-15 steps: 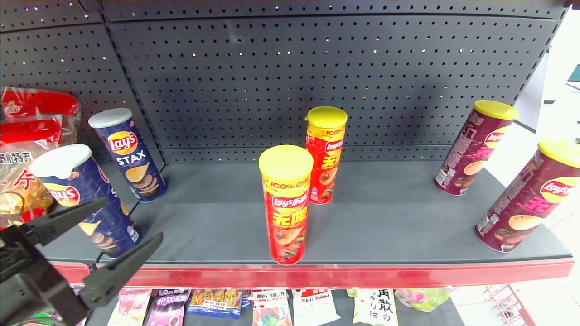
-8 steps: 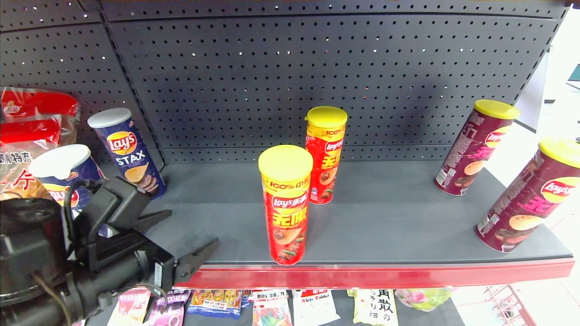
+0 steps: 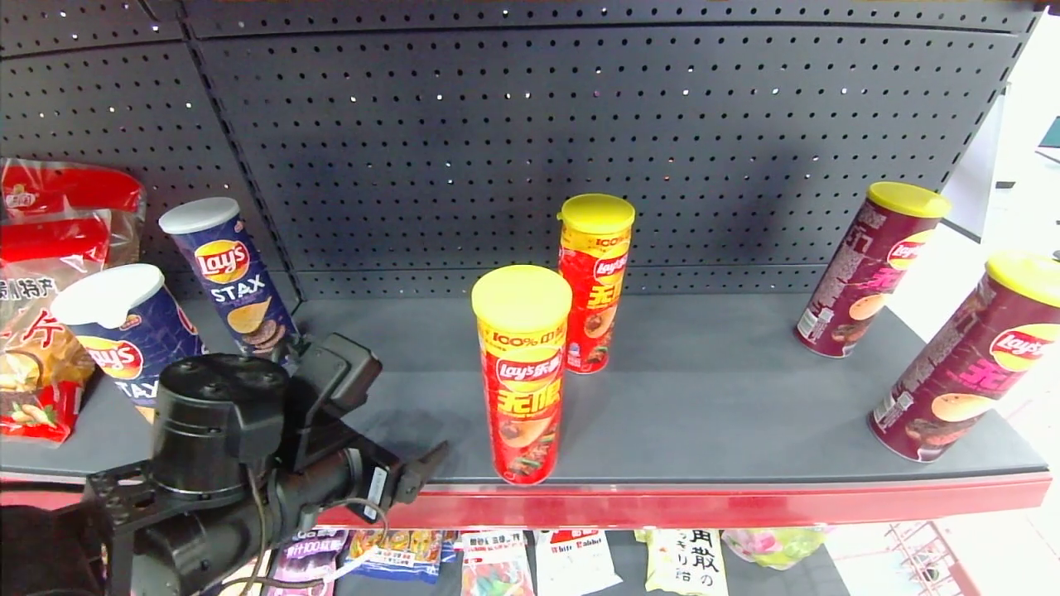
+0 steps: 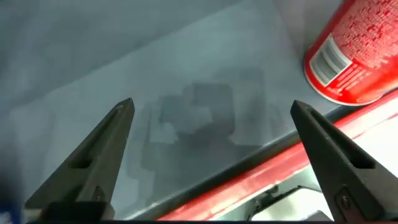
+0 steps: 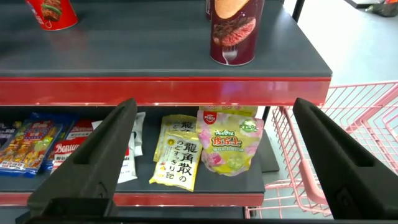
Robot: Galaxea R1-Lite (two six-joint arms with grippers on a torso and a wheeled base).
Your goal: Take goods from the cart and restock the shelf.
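1. Front red can (image 3: pixel 522 389), head view: it stands upright at the lip of the shelf (image 3: pixel 704 397), with the rear red can (image 3: pixel 595 281) behind it. Blue cans (image 3: pixel 232 281) are to the left and maroon cans (image 3: pixel 869 273) to the right. The left gripper (image 3: pixel 406 451) hovers at the lip beside it.
2. Left wrist view: the jaws are spread wide and hold nothing. They are over bare shelf, and the can's base is close to one finger.
3. Right wrist view: the right gripper (image 5: pixel 211 102) is wide apart and empty, facing the shelf edge. The pink cart (image 5: pixel 367 143) is just beside it, contents unseen.
4. Judgement: the can is probably a light, stiff tube with a slick wrap, and it may dent. Grip mid-body, across the diameter, with moderate force.
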